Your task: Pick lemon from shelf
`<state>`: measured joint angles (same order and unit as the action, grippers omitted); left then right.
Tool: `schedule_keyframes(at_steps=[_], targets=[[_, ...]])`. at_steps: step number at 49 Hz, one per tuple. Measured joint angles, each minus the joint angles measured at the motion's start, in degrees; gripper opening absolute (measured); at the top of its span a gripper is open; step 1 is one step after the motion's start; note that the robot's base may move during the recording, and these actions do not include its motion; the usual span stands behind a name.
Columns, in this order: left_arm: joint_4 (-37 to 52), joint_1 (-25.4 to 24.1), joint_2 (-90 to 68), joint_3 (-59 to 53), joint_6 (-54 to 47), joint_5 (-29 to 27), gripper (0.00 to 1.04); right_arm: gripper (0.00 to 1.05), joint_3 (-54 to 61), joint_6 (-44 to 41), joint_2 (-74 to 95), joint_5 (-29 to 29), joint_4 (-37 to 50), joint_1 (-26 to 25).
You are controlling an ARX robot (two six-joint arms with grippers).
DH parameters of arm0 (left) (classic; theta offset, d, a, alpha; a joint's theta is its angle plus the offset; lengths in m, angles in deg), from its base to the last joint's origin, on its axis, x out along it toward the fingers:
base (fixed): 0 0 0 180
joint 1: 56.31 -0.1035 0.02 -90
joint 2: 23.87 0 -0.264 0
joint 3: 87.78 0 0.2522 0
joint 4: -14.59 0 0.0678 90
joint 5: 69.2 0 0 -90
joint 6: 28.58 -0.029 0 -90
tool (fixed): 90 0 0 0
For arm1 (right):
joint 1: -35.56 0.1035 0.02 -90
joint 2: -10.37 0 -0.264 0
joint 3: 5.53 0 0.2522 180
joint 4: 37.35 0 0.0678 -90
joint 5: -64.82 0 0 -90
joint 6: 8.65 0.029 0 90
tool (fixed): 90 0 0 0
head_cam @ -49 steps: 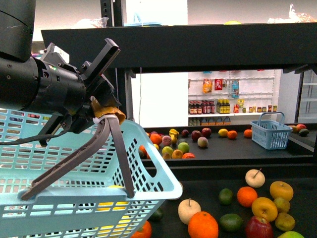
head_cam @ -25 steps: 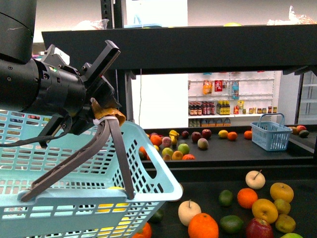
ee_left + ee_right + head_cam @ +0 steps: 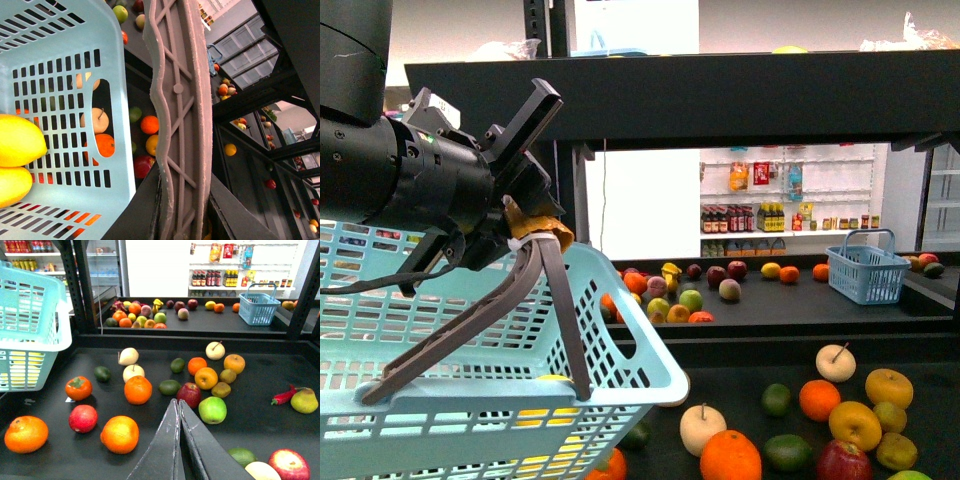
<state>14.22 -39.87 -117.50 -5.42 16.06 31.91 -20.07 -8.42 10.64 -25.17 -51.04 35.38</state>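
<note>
Little has moved since the earlier frames: the basket [image 3: 640, 362] and its handle [image 3: 470, 328] sit a shade lower in the front view, and the loose fruit on the near tier has slipped fractionally down the picture; both arms are otherwise as they were. The left gripper [image 3: 532, 235] has its jaws clamped on the handle and carries the basket, tilted, in front of the shelf [image 3: 720, 95]. The right gripper [image 3: 177, 404] hangs above the near tier with its jaws pressed together and nothing between them. The lemon [image 3: 17, 140] lies inside the basket against the slotted wall, with a second lemon [image 3: 9, 186] just beside it. No lemon can be confirmed among the loose fruit on the near tier; the yellow pieces there, such as the apple [image 3: 206, 378], are rounder and golden. Judgement: the pick itself appears done, with the fruit off the shelf and in the basket; the step in hand is holding the basket steady. Should a further lemon be wanted, the next move calls for finding one first, then opening the right jaws wide before any descent; the fruit lies close together, so a neighbour could be nudged.
</note>
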Motion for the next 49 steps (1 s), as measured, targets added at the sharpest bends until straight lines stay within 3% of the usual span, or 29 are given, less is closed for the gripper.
schedule_keyframes(at_steps=[5, 8, 13, 19, 24, 40, 49], targets=[[0.0, 0.0, 0.0, 0.0, 0.1, 0.0, 0.16, 0.27, 0.0, 0.0, 0.0, 0.0, 0.0, 0.0], [-0.3, -0.2, 0.0, 0.0, -0.9, 2.8, 0.16, 0.40, 0.0, 0.0, 0.0, 0.0, 0.0, 0.0], [-0.3, -0.3, 0.0, 0.0, -1.5, 2.9, 0.15, 0.56, 0.0, -0.1, 0.0, 0.0, 0.0, 0.0], [-0.3, -0.9, 0.0, 0.0, -0.4, 0.5, 0.15, 0.75, 0.0, 0.0, 0.0, 0.0, 0.0, 0.0], [-0.2, -2.9, 0.1, 0.0, 3.2, -5.3, 0.15, 0.98, 0.0, 0.0, 0.0, 0.0, 0.0, 0.0], [0.3, -12.0, 2.6, -0.5, 16.9, -23.4, 0.14, 0.97, 0.0, 0.0, 0.0, 0.0, 0.0, 0.0], [3.9, -15.0, 3.0, -2.3, 27.2, -26.4, 0.11, 0.97, 0.0, 0.0, 0.0, 0.0, 0.0, 0.0]])
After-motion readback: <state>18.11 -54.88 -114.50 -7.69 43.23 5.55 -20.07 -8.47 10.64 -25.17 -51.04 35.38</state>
